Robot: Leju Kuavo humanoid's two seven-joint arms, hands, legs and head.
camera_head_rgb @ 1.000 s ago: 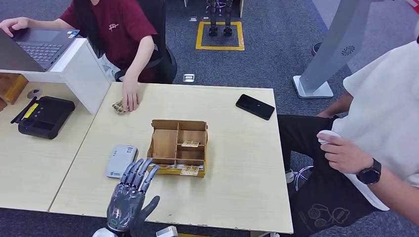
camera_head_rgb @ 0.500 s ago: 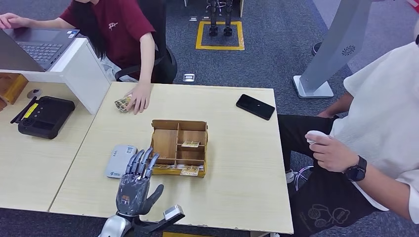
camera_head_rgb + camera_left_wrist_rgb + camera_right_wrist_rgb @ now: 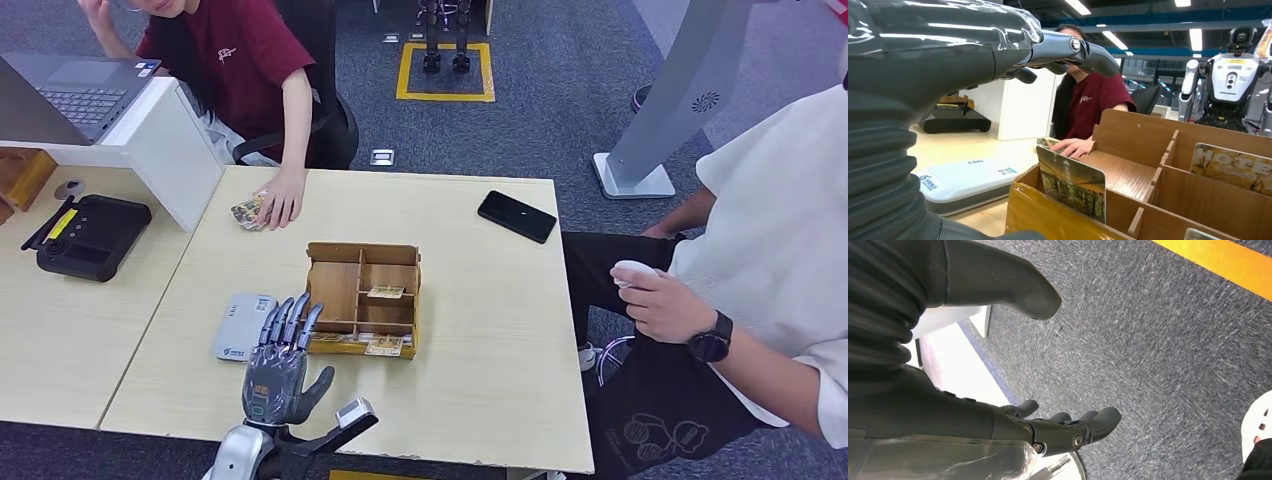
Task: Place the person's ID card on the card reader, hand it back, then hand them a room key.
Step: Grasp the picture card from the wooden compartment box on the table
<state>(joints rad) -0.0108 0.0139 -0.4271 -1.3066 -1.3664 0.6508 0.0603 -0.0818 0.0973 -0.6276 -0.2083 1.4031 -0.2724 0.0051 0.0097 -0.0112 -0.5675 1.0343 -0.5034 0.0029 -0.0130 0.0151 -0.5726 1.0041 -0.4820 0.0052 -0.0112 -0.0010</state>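
The ID card (image 3: 248, 211) lies at the table's (image 3: 480, 330) far edge under the seated person's hand (image 3: 282, 205). The flat white card reader (image 3: 243, 325) sits beside the slatted wooden box (image 3: 362, 298). From the left wrist, printed key cards (image 3: 1071, 183) stand upright in its compartments. The left hand (image 3: 275, 365) hovers empty, fingers spread; the right hand (image 3: 1048, 427) hangs loosely open over carpet.

Left hand (image 3: 276, 370) is further forward over the desk (image 3: 480, 330) than a second ago, fingertips (image 3: 290, 312) now at the wooden box's (image 3: 362, 296) near-left corner. Ahead of it, the seated person's hand (image 3: 283, 203) slides the ID card (image 3: 249, 211) rightward; their other arm lifts off the laptop (image 3: 70, 88).
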